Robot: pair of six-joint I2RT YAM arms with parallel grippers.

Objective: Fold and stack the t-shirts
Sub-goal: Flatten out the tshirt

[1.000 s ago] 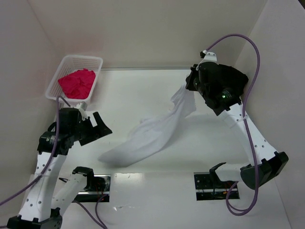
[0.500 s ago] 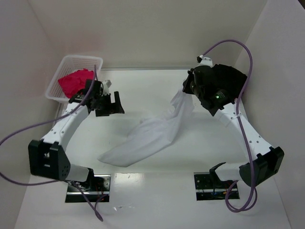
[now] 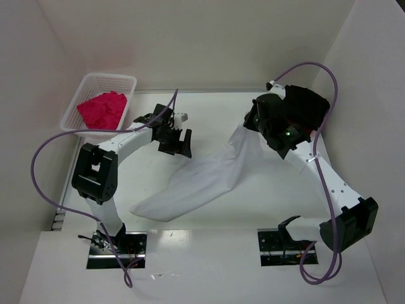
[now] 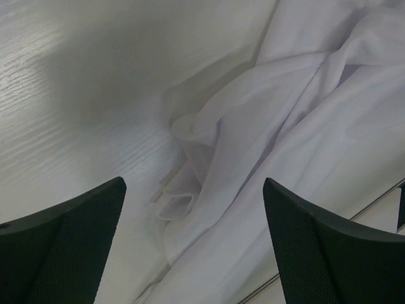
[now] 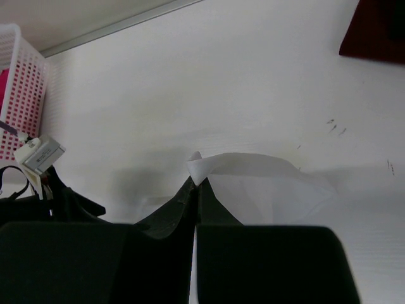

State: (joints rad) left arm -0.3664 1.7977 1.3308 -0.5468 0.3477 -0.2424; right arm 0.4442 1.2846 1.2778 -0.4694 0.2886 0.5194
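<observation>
The white t-shirt [image 3: 199, 180] stretches diagonally across the table, its far end lifted. My right gripper [image 3: 250, 121] is shut on that lifted corner; the pinched tip of the white t-shirt [image 5: 201, 168] pokes out above the closed jaws [image 5: 195, 183]. My left gripper [image 3: 180, 144] is open and empty, hovering just above the shirt's upper edge; its view shows crumpled white folds [image 4: 253, 145] between the spread fingers [image 4: 196, 253]. The pink-magenta t-shirt [image 3: 102, 109] lies bunched in the basket. A dark red cloth [image 5: 374, 31] shows at the right wrist view's top right corner. The black t-shirt lies at the far right corner.
The white lattice basket [image 3: 123, 82] stands at the far left corner and also shows at the left edge of the right wrist view [image 5: 19, 82]. Walls close the table on the left, back and right. Purple cables loop off both arms.
My left arm has swung from the left side out across the table to the white shirt's upper edge. My right gripper has lowered the lifted corner a little.
</observation>
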